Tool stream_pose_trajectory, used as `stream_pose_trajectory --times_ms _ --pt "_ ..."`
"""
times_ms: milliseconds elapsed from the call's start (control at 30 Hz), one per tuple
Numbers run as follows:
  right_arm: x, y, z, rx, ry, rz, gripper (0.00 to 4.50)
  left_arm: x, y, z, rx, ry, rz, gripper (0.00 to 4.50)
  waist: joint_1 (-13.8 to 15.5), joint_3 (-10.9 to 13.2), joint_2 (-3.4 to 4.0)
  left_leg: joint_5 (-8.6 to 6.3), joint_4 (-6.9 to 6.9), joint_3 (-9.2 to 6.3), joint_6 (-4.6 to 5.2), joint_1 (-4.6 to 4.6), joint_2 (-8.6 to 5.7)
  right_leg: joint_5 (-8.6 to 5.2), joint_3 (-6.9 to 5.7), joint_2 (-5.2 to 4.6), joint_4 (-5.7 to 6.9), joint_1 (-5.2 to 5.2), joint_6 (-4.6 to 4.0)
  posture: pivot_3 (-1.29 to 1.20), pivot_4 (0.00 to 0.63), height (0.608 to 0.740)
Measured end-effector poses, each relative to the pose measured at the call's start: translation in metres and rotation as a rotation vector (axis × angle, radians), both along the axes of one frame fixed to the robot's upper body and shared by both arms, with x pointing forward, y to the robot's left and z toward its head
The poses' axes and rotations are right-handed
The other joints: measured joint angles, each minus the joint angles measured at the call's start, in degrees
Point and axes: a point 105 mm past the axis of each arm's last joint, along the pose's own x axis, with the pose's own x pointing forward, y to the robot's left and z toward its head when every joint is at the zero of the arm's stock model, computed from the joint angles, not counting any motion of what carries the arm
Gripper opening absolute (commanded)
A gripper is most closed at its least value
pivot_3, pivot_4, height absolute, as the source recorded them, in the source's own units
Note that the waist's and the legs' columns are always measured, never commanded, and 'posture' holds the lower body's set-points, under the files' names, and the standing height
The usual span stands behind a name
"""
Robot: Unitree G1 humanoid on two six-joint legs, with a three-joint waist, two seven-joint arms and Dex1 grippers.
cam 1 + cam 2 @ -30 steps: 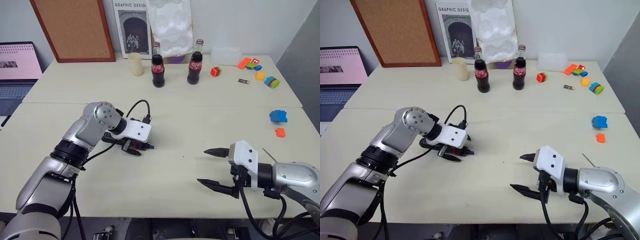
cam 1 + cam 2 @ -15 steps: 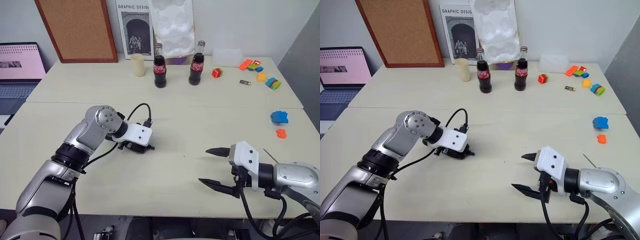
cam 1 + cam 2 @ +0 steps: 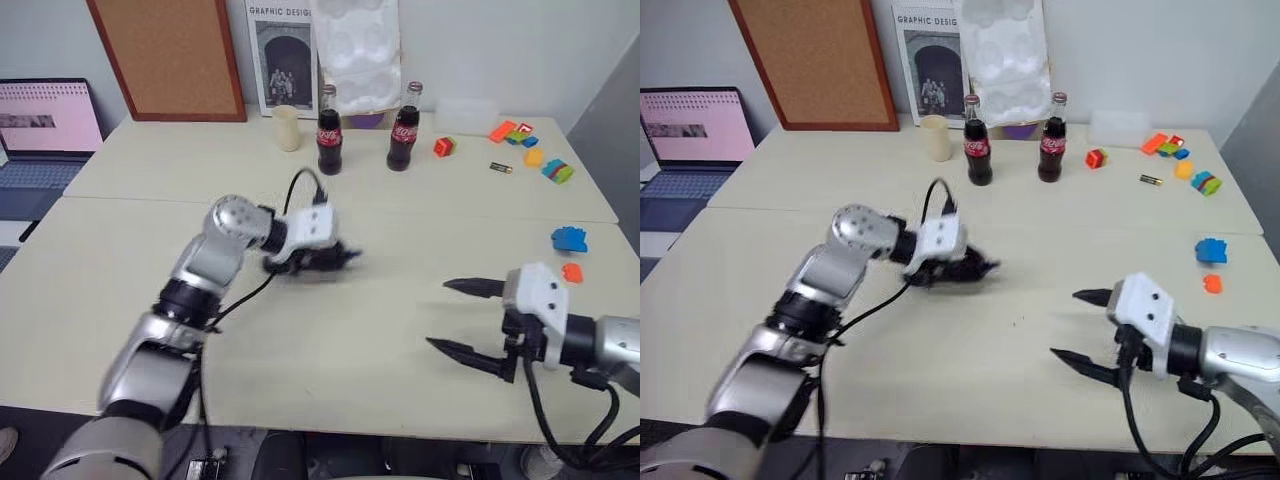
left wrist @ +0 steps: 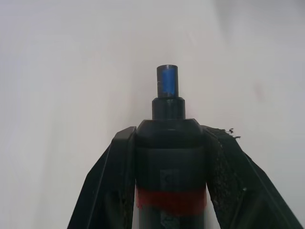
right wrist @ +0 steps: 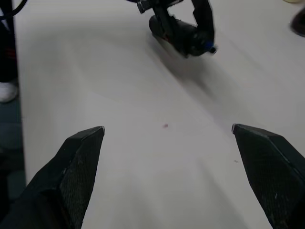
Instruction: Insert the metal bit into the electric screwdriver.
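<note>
Looking from the head, I see my left tool (image 3: 335, 257) above the pale counter (image 3: 120, 250), my right tool (image 3: 462, 318) spread wide. Left wrist: fingers (image 4: 114, 181) clenched on the slim black red-banded electric screwdriver (image 4: 169, 157), bluish tip forward.

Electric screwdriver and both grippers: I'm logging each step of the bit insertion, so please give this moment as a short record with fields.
left gripper: shut on the electric screwdriver, fingers on either side of the body near the red band
screwdriver tip: bluish, sticking out past the fingers, nothing in it
screwdriver position: raised above the table
right gripper: open, holding nothing, above the table's near right part
metal bit: cannot be made out
step: bit not yet inserted
background: two cola bottles at the table's far side
</note>
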Motion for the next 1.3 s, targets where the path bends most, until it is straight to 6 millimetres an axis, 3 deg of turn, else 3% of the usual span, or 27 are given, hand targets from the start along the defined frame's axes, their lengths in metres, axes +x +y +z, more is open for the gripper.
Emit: stream_pose_trajectory --times_ms 100,333,500,933,1300 --pt "0.006 -0.011 0.005 0.01 -0.007 -0.055 4.5 0.005 -0.02 0.02 -0.211 0.019 0.055 1.64 -0.7 0.0 0.01 0.0 -0.09 -0.01 0.01 0.11 0.01 0.01 0.05 0.04 0.01 0.0 -0.04 0.0 0.15 0.74" --pt "0.012 -0.001 0.029 0.053 -0.061 -0.017 4.5 0.003 -0.04 0.026 -0.473 0.054 0.168 1.64 -1.7 0.0 0.02 0.0 -0.11 -0.04 0.0 0.14 0.0 0.01 0.08 0.05 0.03 0.0 -0.03 0.0 0.15 0.74" --pt "0.021 0.012 0.041 0.069 -0.119 0.003 4.5 0.002 -0.032 0.0 -0.566 0.063 0.297 1.64 -1.5 0.0 0.03 0.01 -0.1 -0.04 0.0 0.15 0.0 0.01 0.06 0.05 0.05 0.01 -0.04 0.0 0.15 0.74" --pt "0.03 0.04 0.052 0.103 -0.123 0.093 4.5 -0.016 -0.008 -0.008 -0.672 -0.078 0.463 1.64 -1.8 -0.1 0.13 0.0 -0.11 -0.02 0.0 0.24 0.0 0.02 0.09 0.04 0.02 0.06 -0.05 0.0 0.15 0.74" --pt "0.03 0.039 0.052 0.096 -0.115 0.104 4.5 -0.038 0.021 -0.01 -0.69 -0.079 0.554 1.64 -1.8 -0.2 0.17 0.01 -0.11 -0.03 0.0 0.39 0.01 -0.06 0.09 0.06 0.09 0.13 0.09 0.0 0.15 0.74"
